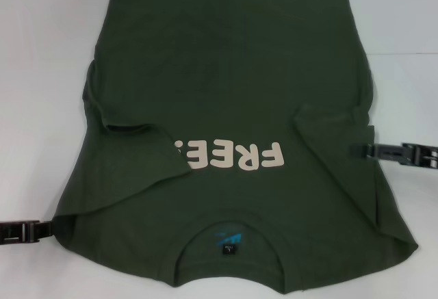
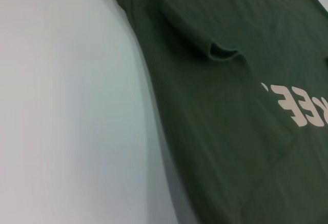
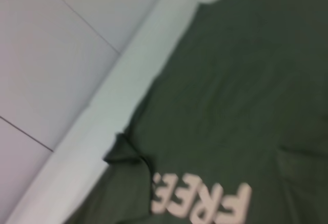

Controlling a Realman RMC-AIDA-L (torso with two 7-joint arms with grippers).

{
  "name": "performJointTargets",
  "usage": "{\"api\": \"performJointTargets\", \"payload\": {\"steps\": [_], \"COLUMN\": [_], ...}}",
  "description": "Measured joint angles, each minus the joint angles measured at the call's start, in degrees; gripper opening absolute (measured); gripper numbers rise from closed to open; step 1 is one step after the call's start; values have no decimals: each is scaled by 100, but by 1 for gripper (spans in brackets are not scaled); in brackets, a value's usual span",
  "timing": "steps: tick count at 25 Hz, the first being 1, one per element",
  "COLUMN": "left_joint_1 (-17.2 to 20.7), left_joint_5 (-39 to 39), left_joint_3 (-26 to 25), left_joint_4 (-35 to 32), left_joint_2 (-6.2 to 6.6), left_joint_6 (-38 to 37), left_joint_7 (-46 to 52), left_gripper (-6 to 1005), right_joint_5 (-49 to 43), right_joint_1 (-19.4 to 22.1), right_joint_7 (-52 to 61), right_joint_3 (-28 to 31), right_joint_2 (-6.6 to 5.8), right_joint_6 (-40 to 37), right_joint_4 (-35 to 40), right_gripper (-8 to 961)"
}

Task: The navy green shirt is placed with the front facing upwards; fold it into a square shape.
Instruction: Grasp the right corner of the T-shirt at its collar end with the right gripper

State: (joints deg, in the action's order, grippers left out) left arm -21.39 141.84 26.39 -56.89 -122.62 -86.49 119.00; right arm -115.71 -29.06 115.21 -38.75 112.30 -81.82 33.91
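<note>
Here the navy green shirt (image 1: 226, 107) lies flat on the white bench (image 1: 41, 53), front up, taking up most of the middle of it. Its long axis runs from the near edge to the far edge: the collar (image 1: 233, 244), with a black tag and a small blue print inside, sits at the near edge, and the hem lies toward the far edge. The cream letters "FREE" (image 1: 229, 155) read upside down from the head view. Both sleeves are folded inward over the chest; the left sleeve (image 1: 120, 107) covers the end of the lettering, so part of the print is hidden. The collar's lowest curve is just inside the head view's edge.

The left gripper (image 1: 46, 228) is at the shirt's near left corner, by the shoulder edge; only dark fingers reach in from the side, and whether they pinch cloth or stand apart cannot be told. The right gripper (image 1: 356, 150) is at the shirt's right side, its tips over the folded right sleeve (image 1: 335, 128); its grip cannot be made out either. Neither wrist view shows fingers, only cloth and bench.
</note>
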Motion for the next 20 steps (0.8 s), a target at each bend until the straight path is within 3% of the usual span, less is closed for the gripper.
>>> {"api": "performJointTargets", "payload": {"steps": [5, 9, 13, 20], "left_joint_1": [20, 16, -7, -47], "left_joint_5": [0, -4, -8, -8], "left_joint_3": [-10, -12, -12, 16], "left_joint_4": [1, 23, 33, 56], "left_joint_2": [-21, -44, -54, -54], "left_joint_6": [40, 52, 51, 69], "left_joint_7": [69, 70, 75, 79], "left_gripper": [28, 28, 28, 28], "right_joint_5": [-201, -337, -571, -832], "right_joint_1": [233, 448, 647, 790], "right_joint_7": [313, 555, 732, 800], "right_joint_3": [15, 17, 27, 62], "right_joint_2": [-257, -368, -426, -416], "right_joint_6": [-360, -595, -771, -777], "right_joint_4": [-29, -6, 7, -36], "right_gripper": [900, 899, 900, 899]}}
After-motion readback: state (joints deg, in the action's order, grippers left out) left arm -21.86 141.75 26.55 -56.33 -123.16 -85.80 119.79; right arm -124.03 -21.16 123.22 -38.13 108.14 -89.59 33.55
